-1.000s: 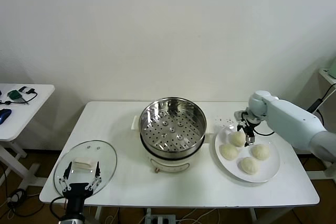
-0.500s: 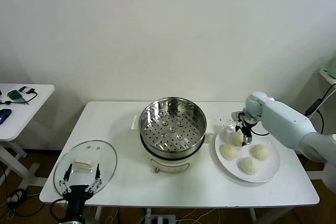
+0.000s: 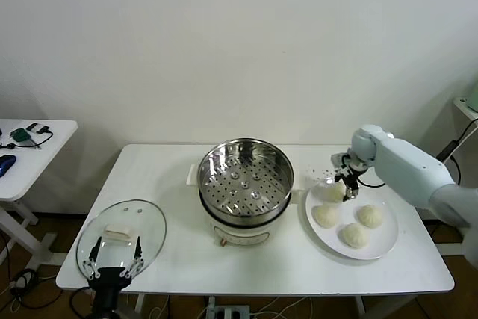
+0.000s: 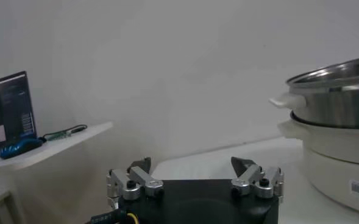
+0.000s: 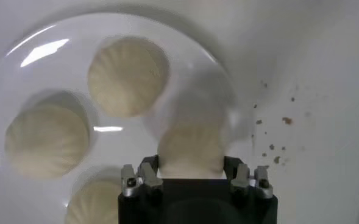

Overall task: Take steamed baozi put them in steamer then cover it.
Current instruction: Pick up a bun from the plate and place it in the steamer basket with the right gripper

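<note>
Four steamed baozi, cream-white, domed, pleated tops. Three sit on the white plate (image 3: 381, 246) at the desk's (image 3: 172, 177) right side: one left (image 3: 326, 216), one right (image 3: 370, 216), one nearest the front edge (image 3: 354, 235). Fourth baozi (image 3: 333, 191) is at the plate's far edge, pinched between the right claw (image 3: 346, 186) fingers, seemingly just above the plate. Steamer (image 3: 246, 188) mid-desk: shiny round steel pot, perforated floor bare, white base, uncovered, upright. Cover (image 3: 122, 238) lies flat near the desk's front-left corner, clear glass, metal rim, white rectangular handle up, well apart from steamer.
</note>
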Controlling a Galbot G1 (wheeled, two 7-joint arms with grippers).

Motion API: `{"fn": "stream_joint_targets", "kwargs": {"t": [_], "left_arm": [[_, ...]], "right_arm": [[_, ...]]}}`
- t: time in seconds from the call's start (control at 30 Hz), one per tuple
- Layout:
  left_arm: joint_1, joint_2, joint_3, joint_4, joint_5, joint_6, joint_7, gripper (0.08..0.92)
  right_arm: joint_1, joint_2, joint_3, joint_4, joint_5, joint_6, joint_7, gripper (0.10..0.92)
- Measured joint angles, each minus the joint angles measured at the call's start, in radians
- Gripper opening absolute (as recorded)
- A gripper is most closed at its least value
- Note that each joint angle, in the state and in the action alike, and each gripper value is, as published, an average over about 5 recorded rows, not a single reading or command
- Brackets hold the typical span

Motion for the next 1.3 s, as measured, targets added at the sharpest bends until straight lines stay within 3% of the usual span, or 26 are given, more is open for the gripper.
{"fn": "stream_joint_targets", "kwargs": {"t": [0.5,0.97,1.3], "left_arm": [[0.026,0.005,0.013,-0.004,-0.01,-0.008,0.003,0.823],[0.038,0.01,0.013,-0.012,-0.011,-0.003,0.002,0.823],[0.043,0.018,0.001,-0.025,-0.022,0.003,0.002,0.823]], "right_arm": [[0.294,0.131,-0.143,0.2,0.003,0.251,-0.023,0.687],[0.22,0.328,-0.073,0.245,-0.304,0.449,0.017,0.687],[0.105,0.387,-0.036,0.212,-0.5,0.506,0.035,0.695]]}}
